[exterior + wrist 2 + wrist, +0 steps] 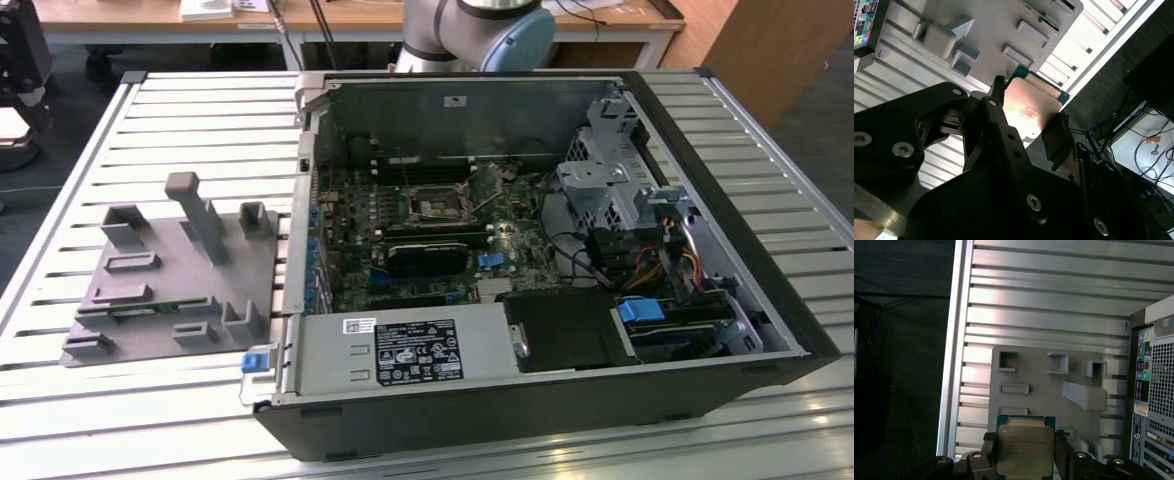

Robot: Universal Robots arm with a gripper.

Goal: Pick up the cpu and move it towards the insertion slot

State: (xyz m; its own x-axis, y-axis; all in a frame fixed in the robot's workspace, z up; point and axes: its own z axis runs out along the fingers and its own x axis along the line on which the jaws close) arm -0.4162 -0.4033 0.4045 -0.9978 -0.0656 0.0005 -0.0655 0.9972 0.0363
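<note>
Two cpu edges clamped in the claw above the grey fixture; best carried level, unhurried, toward the insertion slot.

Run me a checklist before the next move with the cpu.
1. Gripper shut on cpu: ok, one finger on each side.
2. Cpu straight between the fingers: ok.
3. Cpu raised off the fixture: ok.
4. Cpu over the slot: not ok, it hangs over the fixture.
5. Slot empty and open: cannot tell.
</note>
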